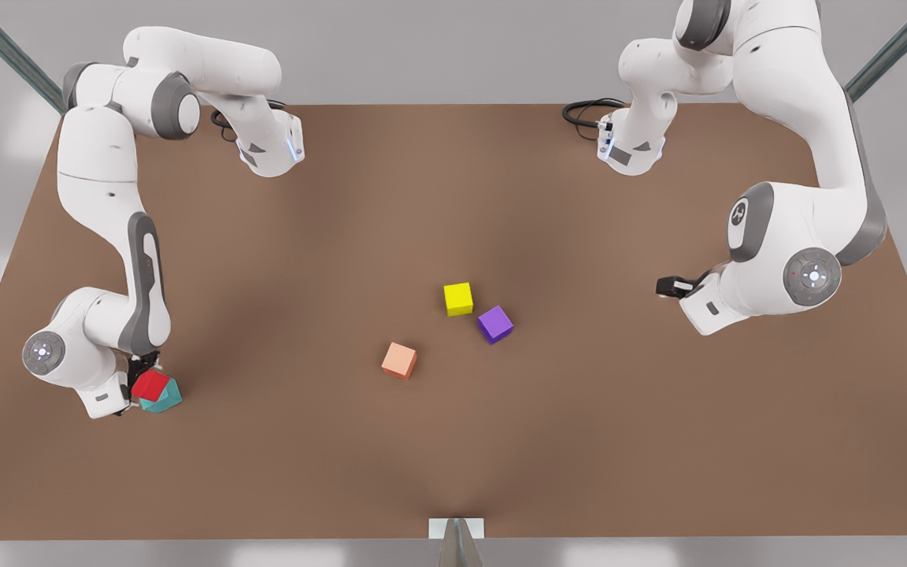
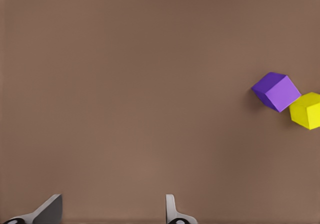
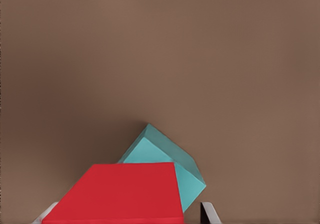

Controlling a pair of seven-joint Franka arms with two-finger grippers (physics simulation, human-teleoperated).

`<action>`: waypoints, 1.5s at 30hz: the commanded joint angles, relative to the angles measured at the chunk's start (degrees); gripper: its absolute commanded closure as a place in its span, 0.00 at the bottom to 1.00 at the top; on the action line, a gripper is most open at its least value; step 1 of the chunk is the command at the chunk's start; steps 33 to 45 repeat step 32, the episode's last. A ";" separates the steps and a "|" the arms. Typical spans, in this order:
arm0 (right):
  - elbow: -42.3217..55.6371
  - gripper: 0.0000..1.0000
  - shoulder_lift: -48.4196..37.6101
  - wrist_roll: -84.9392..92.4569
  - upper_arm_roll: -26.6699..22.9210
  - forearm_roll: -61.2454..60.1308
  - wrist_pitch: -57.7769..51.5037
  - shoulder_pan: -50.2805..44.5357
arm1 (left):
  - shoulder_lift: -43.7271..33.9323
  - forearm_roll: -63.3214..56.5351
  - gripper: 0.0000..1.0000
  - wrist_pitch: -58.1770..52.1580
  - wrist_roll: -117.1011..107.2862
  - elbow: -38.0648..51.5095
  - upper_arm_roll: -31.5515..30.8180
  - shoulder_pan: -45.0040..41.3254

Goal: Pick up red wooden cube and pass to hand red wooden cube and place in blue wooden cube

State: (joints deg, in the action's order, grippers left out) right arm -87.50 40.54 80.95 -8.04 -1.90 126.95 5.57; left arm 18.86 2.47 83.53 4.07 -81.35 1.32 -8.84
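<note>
While your right gripper (image 1: 141,384) sits low over the brown table (image 1: 453,441) at the front view's left, its fingers (image 3: 209,213) stand on either side of the red wooden cube (image 1: 151,385), open and not gripping it. In the right wrist view you see that cube (image 3: 120,194) close up between the fingertips, and the blue wooden cube (image 3: 172,166) lies directly beyond and beneath it, partly covered by it. In the front view the red cube rests on top of the blue wooden cube (image 1: 164,398), touching it, with the teal one on the table just under the gripper.

Your left gripper (image 1: 668,287), the hand on the arm at the front view's right, hangs above bare table, well apart from the stack. Its fingers (image 2: 172,211) are spread wide and hold nothing.

Ahead of that hand you find the purple cube (image 2: 276,91) and the yellow cube (image 2: 306,110) touching at a corner; in the front view they sit mid-table between the two grippers. The salmon cube (image 1: 399,360) lies near them, on the side toward the right gripper.
</note>
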 commanded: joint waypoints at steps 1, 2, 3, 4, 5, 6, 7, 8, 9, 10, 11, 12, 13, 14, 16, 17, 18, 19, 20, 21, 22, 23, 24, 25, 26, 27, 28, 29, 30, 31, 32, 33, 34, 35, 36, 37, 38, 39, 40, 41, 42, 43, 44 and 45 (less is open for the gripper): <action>0.04 0.00 -0.90 -4.14 0.13 -0.03 -1.35 -0.21 | -0.05 -0.01 0.00 -0.03 -1.52 0.05 0.00 0.05; 0.22 0.00 -1.78 -4.22 0.22 0.05 -2.58 -0.21 | -0.05 -0.01 0.00 -0.03 -1.52 -0.04 0.00 -0.04; 0.22 0.00 -2.66 -4.31 0.40 -0.21 -3.81 -0.30 | -0.05 -0.10 0.00 -0.03 -1.52 0.05 0.00 -0.04; 0.48 0.00 -3.71 -4.31 0.57 -0.38 -5.31 -0.47 | -0.05 -0.01 0.00 -0.03 -1.52 -0.04 0.00 -0.04; 0.57 0.00 -5.38 -4.49 0.66 -0.65 -7.24 -0.73 | -0.05 -0.01 0.00 -0.03 -1.52 -0.04 0.00 -0.04; 0.75 0.00 -7.13 -4.92 1.10 -0.82 -9.08 -1.00 | -0.05 -0.01 0.00 -0.03 -1.52 -0.04 0.00 -0.04; 0.83 0.00 -8.90 -5.19 1.89 -3.36 -11.19 -1.35 | -0.05 -0.01 0.00 -0.03 -1.52 -0.04 0.00 -0.04; 0.84 0.00 -10.21 -5.98 1.89 -4.51 -12.68 -2.31 | -0.05 -0.01 0.00 -0.03 -1.52 0.05 0.00 -0.04; 1.36 0.00 -11.79 -12.28 1.89 -5.04 -15.32 -3.55 | 0.04 -0.01 0.00 -0.03 -1.52 0.05 0.00 -0.04; 3.46 0.00 -12.24 -21.77 1.89 -5.83 -20.14 -4.86 | -0.05 -0.01 0.00 -0.03 -1.52 0.05 0.00 -0.04; 5.05 0.00 -12.15 -26.87 1.89 -5.92 -23.40 -5.04 | -0.05 -0.10 0.00 -0.03 -1.61 0.05 0.00 -0.04; 5.14 0.00 -11.89 -40.14 1.80 -8.99 -25.51 -4.78 | -0.05 -0.10 0.00 -0.03 -1.61 0.05 0.00 -0.04; 5.23 0.00 -11.10 -53.94 1.80 -12.07 -30.44 -4.87 | -0.05 -0.10 0.00 -0.03 -1.61 0.05 0.00 -0.04; 5.23 0.00 -11.01 -64.15 1.80 -11.46 -31.23 -5.92 | -0.05 -0.01 0.00 -0.03 -1.61 0.05 0.00 -0.04; 6.20 0.00 -10.83 -79.09 1.71 -5.84 -34.22 -8.56 | -0.05 -0.10 0.00 -0.03 -1.61 0.05 0.00 -0.04; 6.55 0.00 -9.60 -81.56 1.54 -5.48 -34.84 -8.73 | 0.04 -0.10 0.00 -0.03 -1.61 0.05 0.00 -0.04; 6.99 0.00 -9.43 -86.47 1.45 -3.38 -35.63 -9.26 | -0.05 -0.10 0.00 -0.03 -1.61 0.05 0.00 -0.04; 7.08 0.00 -11.09 -89.30 1.71 -0.56 -36.59 -9.44 | 0.04 -0.10 0.00 -0.03 -1.61 0.05 0.00 -0.04; 10.49 0.00 -12.59 -90.09 1.19 0.40 -43.26 -10.76 | 0.30 -0.10 0.00 -0.03 -1.61 0.05 0.00 -0.04; 15.07 0.00 -12.94 -89.74 1.27 2.78 -48.98 -10.84 | 0.30 -0.10 0.00 -0.03 -1.61 0.05 0.00 -0.04; 15.78 0.00 -15.84 -89.39 1.45 4.53 -49.34 -10.76 | 0.30 -0.10 0.00 -0.03 -1.61 0.05 0.00 -0.04; 15.43 0.00 -19.79 -89.56 3.12 6.38 -49.34 -10.76 | 0.30 -0.10 0.00 -0.03 -1.61 0.05 0.00 -0.04; 14.11 0.00 -23.48 -89.74 4.00 5.86 -49.25 -10.06 | 0.39 -0.10 0.00 -0.03 -1.61 0.05 0.00 -0.04; 10.86 0.00 -26.73 -89.56 6.19 5.50 -49.25 -7.77 | 0.39 -0.10 0.00 -0.03 -1.61 0.05 0.00 -0.04; 7.69 0.00 -29.81 -89.65 8.48 4.45 -48.81 -5.22 | 0.39 -0.10 0.00 -0.03 -1.61 0.05 0.00 -0.04; 7.25 0.00 -30.08 -89.74 8.66 3.75 -48.81 -4.69 | 0.39 -0.10 0.00 -0.03 -1.61 0.05 0.00 -0.04; 6.72 0.00 -30.69 -90.09 9.18 3.75 -48.81 -4.52 | 0.39 -0.10 0.00 -0.03 -1.61 0.05 0.00 -0.04; 5.85 0.00 -31.40 -90.18 9.36 3.66 -48.38 -4.52 | 0.39 -0.10 0.00 -0.03 -1.61 0.05 0.00 -0.04; 4.53 0.00 -32.45 -90.09 9.36 3.57 -47.32 -4.60 | 0.39 -0.10 0.00 -0.03 -1.61 0.05 0.00 -0.04; 4.18 0.00 -32.72 -90.00 9.36 3.66 -47.06 -4.60 | 0.39 -0.10 0.00 -0.03 -1.61 0.05 0.00 -0.04; 4.18 0.00 -32.80 -89.92 9.36 3.66 -47.06 -4.60 | 0.39 -0.10 0.00 -0.03 -1.61 0.05 0.00 -0.04; 4.18 0.00 -32.80 -89.92 9.36 3.66 -47.06 -4.60 | 0.39 -0.10 0.00 -0.03 -1.61 0.05 0.00 -0.04; 4.18 0.00 -32.80 -89.92 9.36 3.66 -47.06 -4.60 | 0.39 -0.10 0.00 -0.03 -1.61 0.05 0.00 -0.04; 4.18 0.00 -32.80 -89.92 9.36 3.66 -47.06 -4.60 | 0.39 -0.10 0.00 -0.03 -1.61 0.05 0.00 -0.04; 4.18 0.00 -32.80 -89.92 9.36 3.66 -47.06 -4.60 | 0.39 -0.10 0.00 -0.03 -1.61 0.05 0.00 -0.04; 4.18 0.00 -32.80 -89.92 9.36 3.66 -47.06 -4.60 | 0.39 -0.10 0.00 -0.03 -1.61 0.05 0.00 -0.04; 4.18 0.00 -32.80 -89.92 9.36 3.66 -47.06 -4.60 | 0.39 -0.10 0.00 -0.03 -1.61 0.05 0.00 -0.04; 4.18 0.00 -32.80 -89.92 9.36 3.66 -47.06 -4.60 | 0.39 -0.10 0.00 -0.03 -1.61 0.05 0.00 -0.04; 4.18 0.00 -32.80 -89.92 9.36 3.66 -47.06 -4.60 | 0.39 -0.10 0.00 -0.03 -1.61 0.05 0.00 -0.04; 4.18 0.00 -32.80 -89.92 9.36 3.66 -47.06 -4.60 | 0.39 -0.10 0.00 -0.03 -1.61 0.05 0.00 -0.04; 4.18 0.00 -32.80 -89.92 9.36 3.66 -47.06 -4.60 | 0.39 -0.10 0.00 -0.03 -1.61 0.05 0.00 -0.04; 4.18 0.00 -32.80 -89.92 9.36 3.66 -47.06 -4.60 | 0.39 -0.10 0.00 -0.03 -1.61 0.05 0.00 -0.04; 4.18 0.00 -32.80 -89.92 9.36 3.66 -47.06 -4.60 | 0.39 -0.10 0.00 -0.03 -1.61 0.05 0.00 -0.04; 4.18 0.00 -32.80 -89.92 9.36 3.66 -47.06 -4.60 | 0.39 -0.10 0.00 -0.03 -1.61 0.05 0.00 -0.04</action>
